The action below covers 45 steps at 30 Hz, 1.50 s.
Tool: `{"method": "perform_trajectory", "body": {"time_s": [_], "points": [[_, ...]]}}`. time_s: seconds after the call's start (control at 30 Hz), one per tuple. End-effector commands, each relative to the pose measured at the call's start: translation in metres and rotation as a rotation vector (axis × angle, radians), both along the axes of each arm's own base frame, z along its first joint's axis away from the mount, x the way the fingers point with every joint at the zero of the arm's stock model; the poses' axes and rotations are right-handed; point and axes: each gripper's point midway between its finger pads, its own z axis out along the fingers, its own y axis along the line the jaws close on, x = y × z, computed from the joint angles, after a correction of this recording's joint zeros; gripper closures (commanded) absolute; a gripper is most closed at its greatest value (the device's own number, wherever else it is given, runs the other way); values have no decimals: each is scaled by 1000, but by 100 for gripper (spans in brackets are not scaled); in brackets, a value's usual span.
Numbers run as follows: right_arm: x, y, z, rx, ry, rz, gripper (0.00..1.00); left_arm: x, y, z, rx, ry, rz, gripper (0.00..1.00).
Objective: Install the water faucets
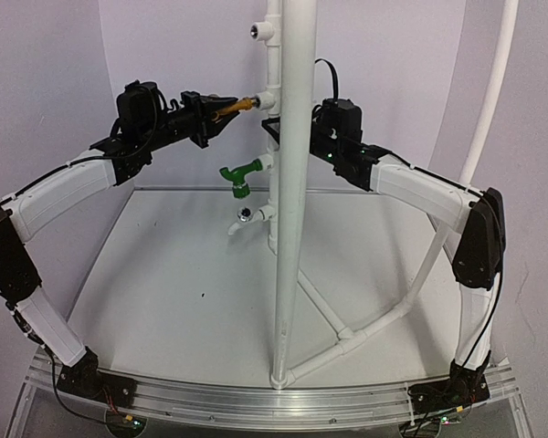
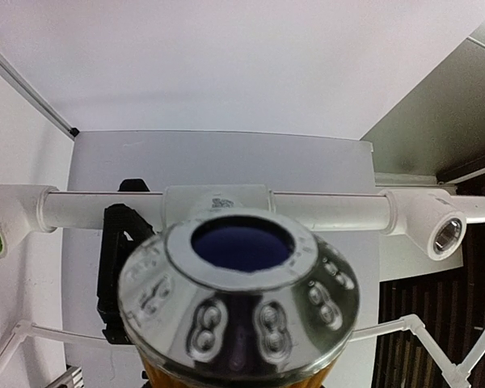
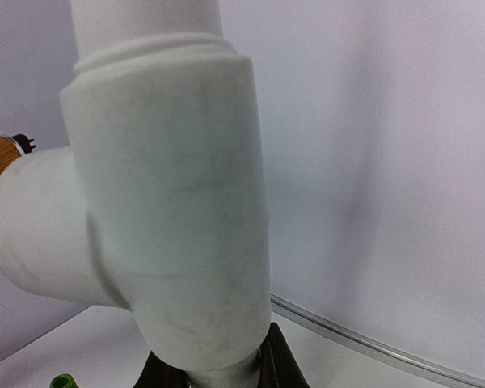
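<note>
Top external view shows the brass faucet [image 1: 230,108] lying level, threaded end at the white tee [image 1: 267,98], clamped in the left fingers [image 1: 208,128]; left wrist view shows only its knob [image 2: 238,299]. Right fingers [image 3: 279,364] clasp the pipe [image 3: 145,20].

Pale lilac walls [image 1: 55,55], grey tabletop [image 1: 164,292]

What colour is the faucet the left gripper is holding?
The faucet is brass-gold; top external view shows it best.
</note>
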Motion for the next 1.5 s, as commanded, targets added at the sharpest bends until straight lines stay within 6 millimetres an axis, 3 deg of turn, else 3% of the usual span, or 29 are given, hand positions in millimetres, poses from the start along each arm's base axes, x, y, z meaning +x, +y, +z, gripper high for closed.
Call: {"method": "perform_trajectory", "body": {"time_s": [0.0,0.4,0.8,1.47], "points": [[-59,25,59,174,-15,199,100,-4,1,34,-47,-89,-2,100],[-62,26,57,162,-19,218,100,4,-9,37,-34,-92,-25,100],[-65,29,53,147,-24,236,100,-2,-8,39,15,-80,-22,100],[-75,34,55,153,-15,303,100,10,-1,17,80,-218,77,100]]}}
